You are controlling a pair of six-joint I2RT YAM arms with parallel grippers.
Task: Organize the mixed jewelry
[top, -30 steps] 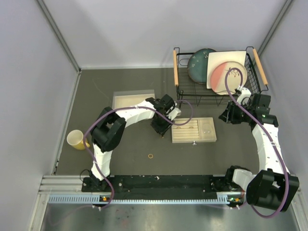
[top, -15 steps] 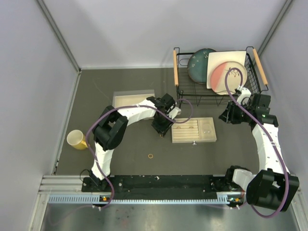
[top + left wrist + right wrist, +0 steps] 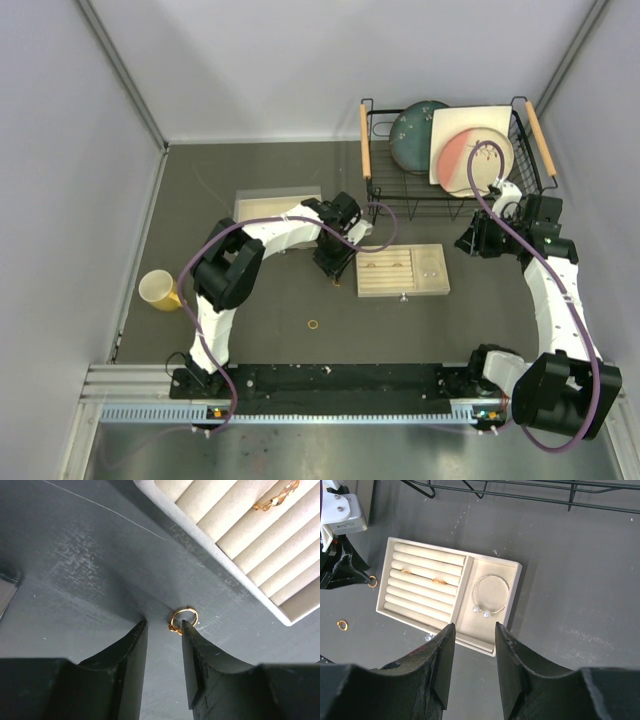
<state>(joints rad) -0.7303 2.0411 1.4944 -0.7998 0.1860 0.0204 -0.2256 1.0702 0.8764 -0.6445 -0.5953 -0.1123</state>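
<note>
Here, left end effector (image 3: 163, 626) narrowly agape, gold ring (image 3: 183, 620) just beside it, near the tray (image 3: 235, 535).

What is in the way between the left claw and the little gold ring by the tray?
Nothing visible. The ring lies on bare table right at the left gripper's open fingertips, beside the tray's corner.

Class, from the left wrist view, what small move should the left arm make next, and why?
Probably shift the left fingers slightly toward the tray, then close. The ring lies on the table at one finger's tip, not in the open gap between them, so closing now would likely miss it.
</note>
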